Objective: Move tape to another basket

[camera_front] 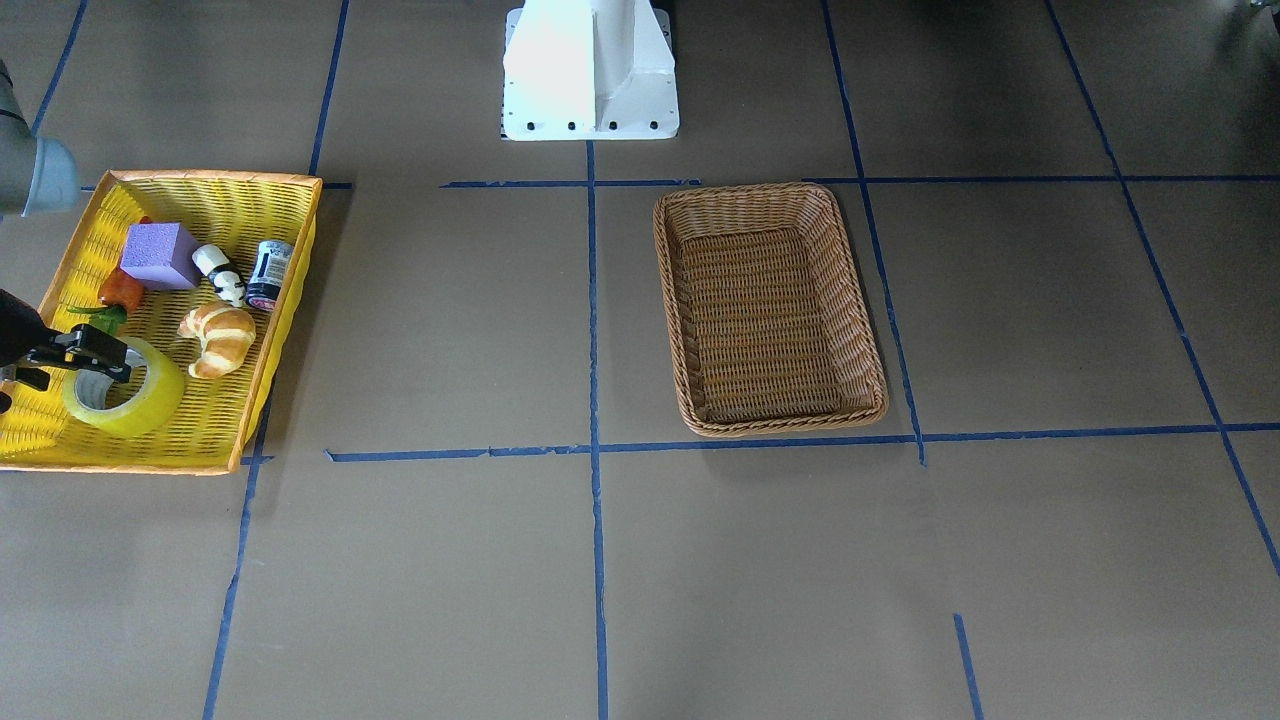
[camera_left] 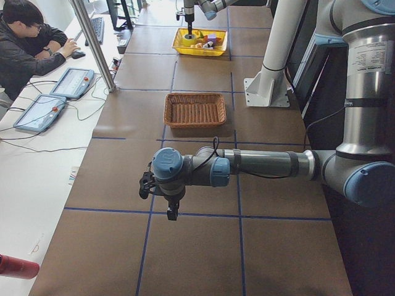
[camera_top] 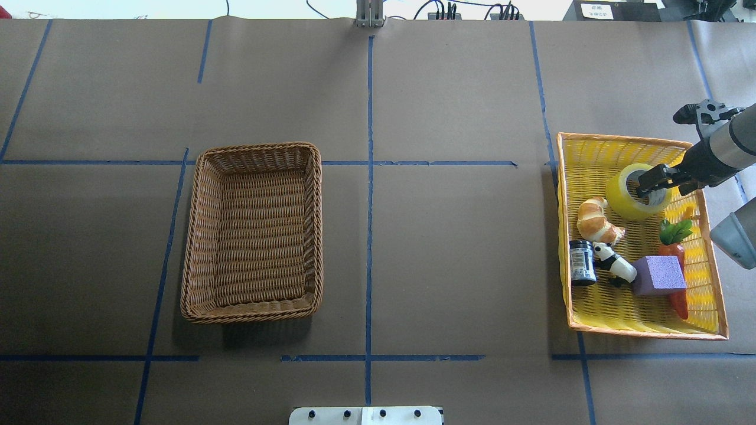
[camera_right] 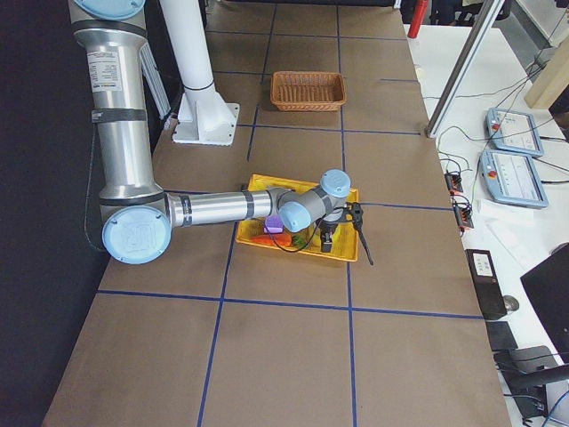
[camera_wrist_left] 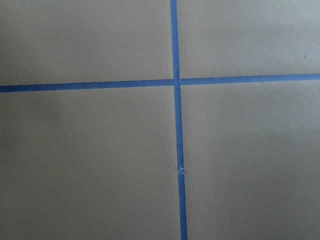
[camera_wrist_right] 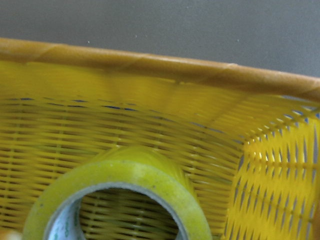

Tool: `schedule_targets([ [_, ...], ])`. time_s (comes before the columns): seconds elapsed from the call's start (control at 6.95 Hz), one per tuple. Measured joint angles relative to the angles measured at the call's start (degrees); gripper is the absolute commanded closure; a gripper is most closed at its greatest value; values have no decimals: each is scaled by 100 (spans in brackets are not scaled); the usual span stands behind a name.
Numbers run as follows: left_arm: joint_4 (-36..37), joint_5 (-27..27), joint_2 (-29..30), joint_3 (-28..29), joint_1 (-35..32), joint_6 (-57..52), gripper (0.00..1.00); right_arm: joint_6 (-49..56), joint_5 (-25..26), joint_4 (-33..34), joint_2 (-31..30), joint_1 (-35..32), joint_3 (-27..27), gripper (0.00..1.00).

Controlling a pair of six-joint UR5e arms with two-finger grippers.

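Right gripper (camera_top: pixel 648 182) is at the tape (camera_top: pixel 623 199) in the yellow plastic basket (camera_top: pixel 596 153); fingers seem to straddle the roll wall, open, not clamped. Left gripper (camera_left: pixel 159 197) far off, state can't tell. Risk: thin-wall pinch slips, or the roll snags the rim on the way to the wicker basket (camera_top: pixel 260 146).

This was a robotics lab rather than a home or shop. The table (camera_top: pixel 449 88) was papered in brown and marked off with blue tape lines (camera_top: pixel 369 236), and a white pedestal (camera_front: pixel 590 70) stood bolted to it. Two grey industrial arms (camera_left: pixel 259 163) reached over it. Alongside, an operator (camera_left: pixel 24 46) sat at a white desk (camera_left: pixel 24 185) with teach pendants (camera_left: pixel 73 82), loose cables (camera_left: pixel 37 145) and an aluminium frame post (camera_left: pixel 92 43).
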State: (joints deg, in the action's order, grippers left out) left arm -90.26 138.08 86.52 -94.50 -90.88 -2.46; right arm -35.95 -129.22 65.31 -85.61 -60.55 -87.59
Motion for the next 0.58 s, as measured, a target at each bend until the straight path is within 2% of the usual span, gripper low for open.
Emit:
schedule_targets([
  [0.14,0,0,1,0,0,0,0,0,1,-1,0,11,24,27],
  [0.29,0,0,0,1,0,-2,0,0,0,-1,0,13,40,44],
  [0.43,0,17,-5,1,0,-3,0,0,-2,-1,0,16,48,73],
  [0.58,0,64,-9,4,0,-2,0,4,-4,-1,0,17,54,93],
])
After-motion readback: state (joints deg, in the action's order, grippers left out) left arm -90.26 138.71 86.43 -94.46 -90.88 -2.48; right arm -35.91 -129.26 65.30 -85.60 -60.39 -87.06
